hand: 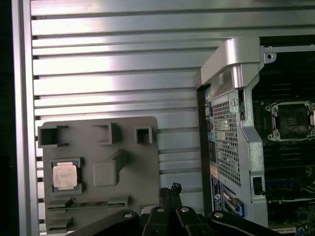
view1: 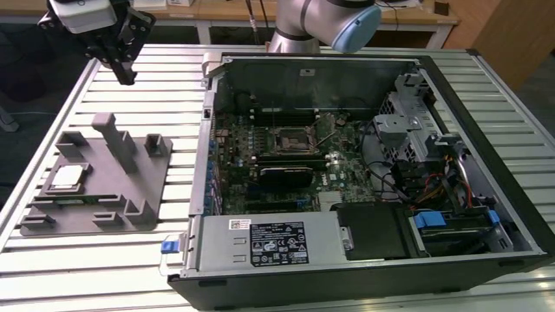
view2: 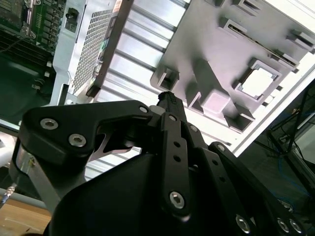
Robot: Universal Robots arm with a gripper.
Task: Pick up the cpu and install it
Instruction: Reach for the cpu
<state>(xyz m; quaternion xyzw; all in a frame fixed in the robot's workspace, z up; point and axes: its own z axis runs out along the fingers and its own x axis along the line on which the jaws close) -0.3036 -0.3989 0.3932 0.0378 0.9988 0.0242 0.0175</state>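
Tool closed and empty over the counter; cpu resting in its tray pocket.

In the exterior view the tool (view1: pixel 127 77) hangs with fingers pressed together, gripping nothing, above the slatted counter (view1: pixel 104 260) near the grey tray (view1: pixel 130 188). The cpu (view1: pixel 67 177) lies flat in a pocket of that tray, well apart from the tool. The open computer case (view1: pixel 485 97) stands beside the tray, and that view sees its whole interior. The first wrist view looks down on the cpu and the board's socket (hand: pixel 290 120) together. The second wrist view shows the cpu as a glare-white square.
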